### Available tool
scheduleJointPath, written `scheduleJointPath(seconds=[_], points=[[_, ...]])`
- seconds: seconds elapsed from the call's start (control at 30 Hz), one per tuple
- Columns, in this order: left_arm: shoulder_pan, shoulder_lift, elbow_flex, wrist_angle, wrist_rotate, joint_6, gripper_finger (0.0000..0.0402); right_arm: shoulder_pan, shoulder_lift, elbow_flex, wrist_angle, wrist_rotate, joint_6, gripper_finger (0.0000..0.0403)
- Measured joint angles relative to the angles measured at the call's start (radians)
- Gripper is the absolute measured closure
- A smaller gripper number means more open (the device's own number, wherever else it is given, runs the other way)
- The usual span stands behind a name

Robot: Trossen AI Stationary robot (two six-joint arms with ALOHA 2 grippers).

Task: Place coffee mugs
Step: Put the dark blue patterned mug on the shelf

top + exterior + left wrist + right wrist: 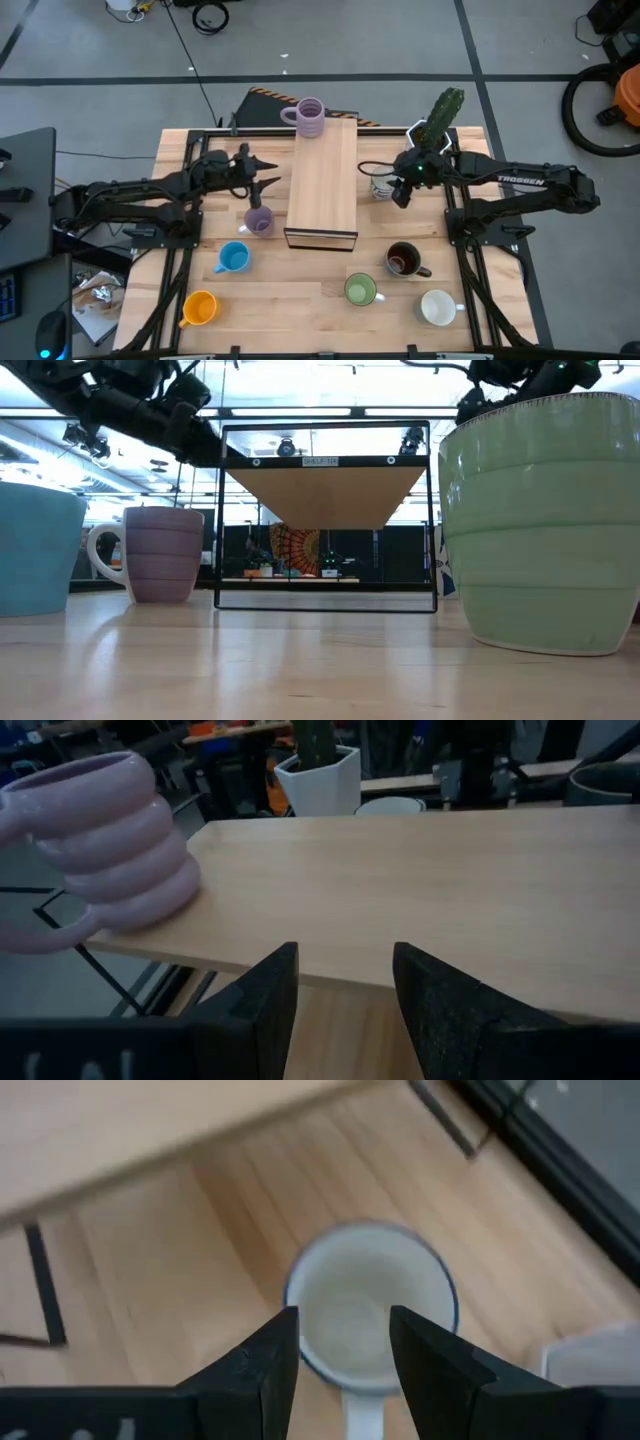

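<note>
So from my seat, the biggest thing on the table (300,305) is the wooden shelf (322,185), a raised board on a black frame running down the middle. One lilac mug (309,117) stands on its far end; in my left wrist view that mug (100,845) sits at the board's corner with its handle hanging past the edge. The second lilac mug (259,221) stands on the table just beside the shelf's left side.

I see the left gripper (268,185) poised beside the shelf's left edge, above that second lilac mug. Its fingers (262,1010) are spread with a clear gap and nothing sits between them.

The right gripper (400,193) hangs on the shelf's right side, directly over a white mug (381,186) with a dark rim. In my right wrist view the mug (345,1305) lies straight below the parted fingers (262,1370); they are apart and I cannot see them touching it.

Behind that arm stands the white planter with a cactus (437,120).

Nearer the front edge I count the blue mug (232,258), the orange mug (199,308), the dark brown mug (404,260), the green mug (361,290) and a second white mug (438,308), all standing upright and apart from one another.
</note>
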Motion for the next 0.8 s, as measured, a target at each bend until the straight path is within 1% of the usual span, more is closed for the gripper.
scheduleJointPath(seconds=[0.1, 0.17, 0.23, 0.33, 0.4, 0.57, 0.7, 0.8], points=[[0.000, -0.023, -0.034, 0.032, 0.000, -0.016, 0.0230, 0.006, 0.000, -0.012, -0.082, 0.001, 0.016, 0.0239], [-0.001, -0.037, -0.059, 0.045, 0.000, -0.019, 0.0230, 0.012, 0.000, -0.032, -0.145, 0.000, 0.054, 0.0239], [-0.001, -0.063, -0.087, 0.066, -0.010, -0.029, 0.0230, 0.021, -0.003, -0.057, -0.168, 0.001, 0.092, 0.0239], [-0.001, -0.121, -0.135, 0.112, -0.039, -0.036, 0.0230, 0.035, -0.012, -0.064, -0.135, 0.001, 0.108, 0.0239], [-0.001, -0.165, -0.164, 0.125, -0.045, -0.036, 0.0230, 0.042, -0.016, -0.062, -0.102, 0.023, 0.129, 0.0239], [-0.001, -0.261, -0.212, 0.126, -0.045, -0.043, 0.0230, 0.044, -0.015, -0.062, -0.116, 0.043, 0.142, 0.0239], [-0.001, -0.306, -0.225, 0.123, -0.046, -0.043, 0.0230, 0.023, -0.002, -0.063, -0.128, 0.021, 0.140, 0.0239], [-0.001, -0.336, -0.225, 0.113, -0.046, -0.043, 0.0230, -0.002, 0.036, -0.063, -0.127, -0.005, 0.144, 0.0239]])
